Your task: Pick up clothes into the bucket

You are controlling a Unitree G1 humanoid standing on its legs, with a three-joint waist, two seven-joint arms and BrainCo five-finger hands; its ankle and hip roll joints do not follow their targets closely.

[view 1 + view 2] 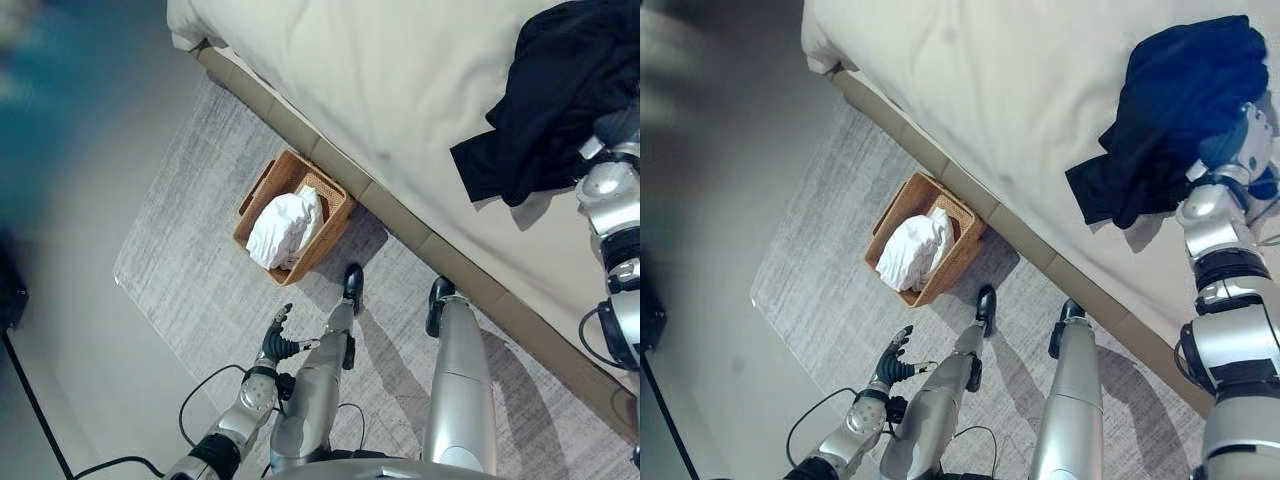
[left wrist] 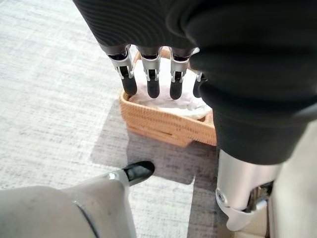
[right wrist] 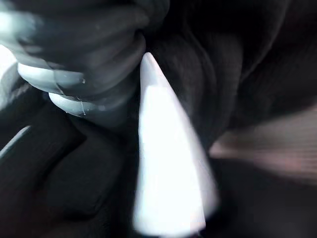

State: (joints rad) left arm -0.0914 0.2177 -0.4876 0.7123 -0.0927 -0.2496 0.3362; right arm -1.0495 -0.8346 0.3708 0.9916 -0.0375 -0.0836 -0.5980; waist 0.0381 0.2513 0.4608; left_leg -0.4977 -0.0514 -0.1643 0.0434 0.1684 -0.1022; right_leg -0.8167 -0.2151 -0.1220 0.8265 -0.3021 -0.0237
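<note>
The dark garment (image 1: 1185,115) lay rumpled on the bed (image 1: 400,90), and the right hand (image 1: 1252,135) was buried in its folds, fingers hidden, so I couldn't tell their grip. The wicker basket (image 1: 268,190), already holding white cloth (image 1: 285,228), sat on the rug (image 1: 190,270) against the bed edge, nearer the idle left hand (image 1: 277,343), fingers relaxed.

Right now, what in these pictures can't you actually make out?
- Right hand: its fingers are buried in the dark garment on the bed; the blurred right wrist view does not settle whether they grip it.
- Basket: the white cloth covers its inside, so anything beneath is hidden.
- Upper left corner, both eye views: blurred.
- Left hand: small in the eye views but visibly open; its wrist view shows straight fingers.
</note>
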